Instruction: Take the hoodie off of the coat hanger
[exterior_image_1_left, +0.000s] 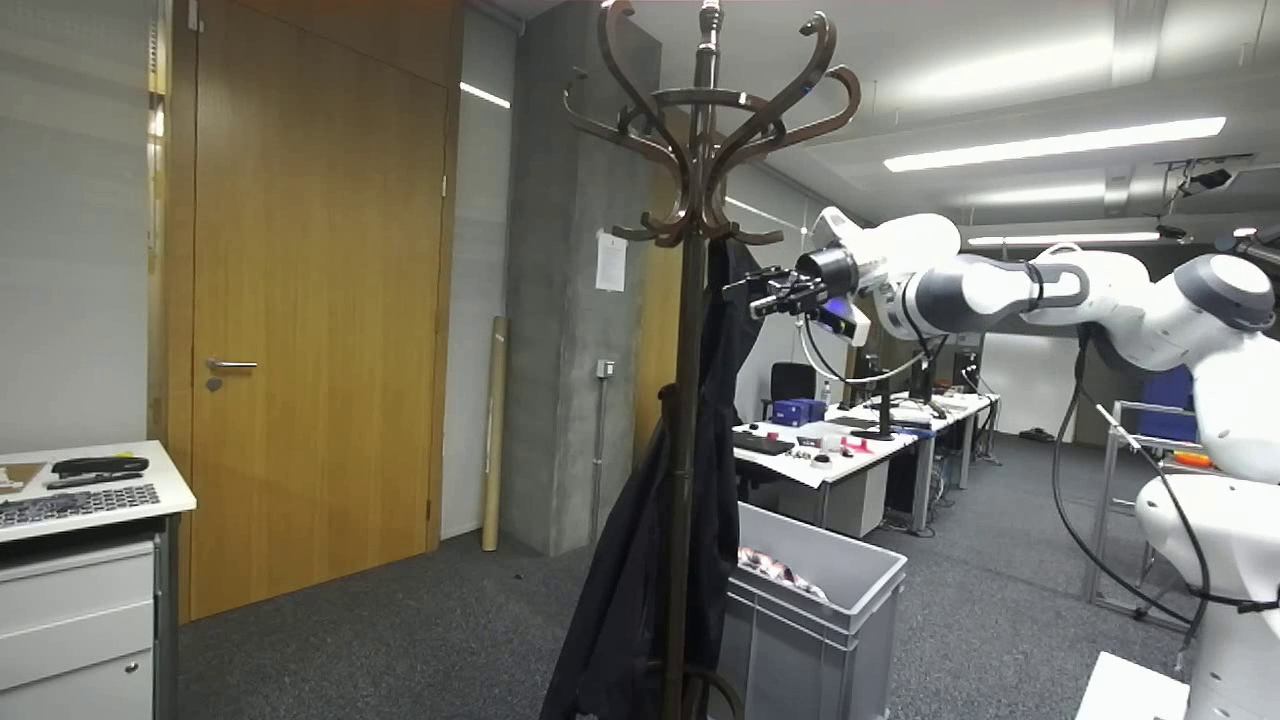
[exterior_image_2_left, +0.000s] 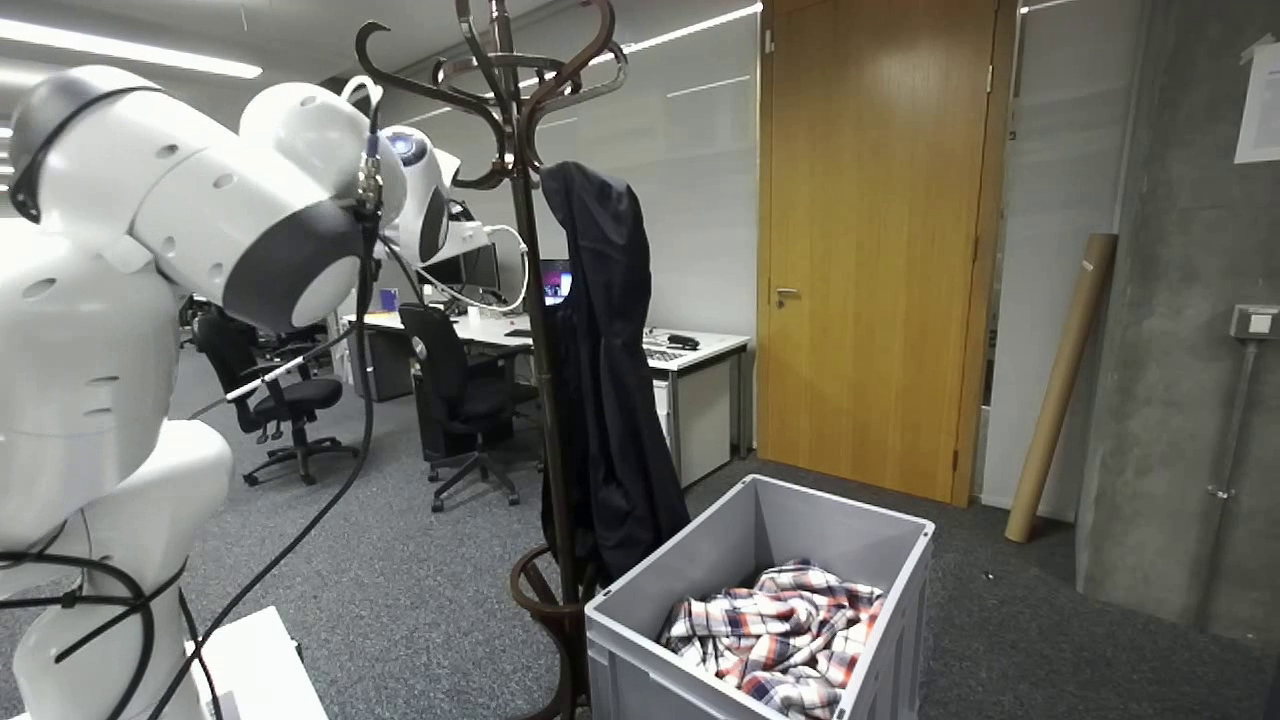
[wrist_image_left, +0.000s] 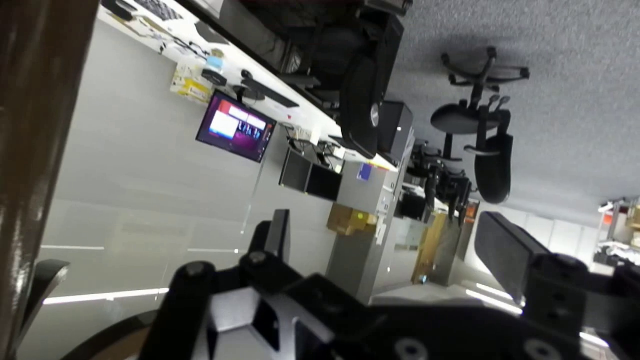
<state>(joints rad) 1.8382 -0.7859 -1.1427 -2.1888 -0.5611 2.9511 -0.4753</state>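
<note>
The black two-fingered pincer (wrist_image_left: 390, 235) stood spread wide and empty near the tall, dark brown bentwood coat stand (exterior_image_1_left: 686, 400), from which the limp black fabric hoodie (exterior_image_2_left: 615, 380) hung. Clean removal likely called for pinching it high, then lifting before pulling away.

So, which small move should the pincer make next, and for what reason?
Probably shift the open pincer sideways toward the hoodie, not closing yet. The wrist view shows no fabric inside its opening; the coat hanger stands at that picture's left edge, and both exterior views show the hoodie hanging on it.
</note>
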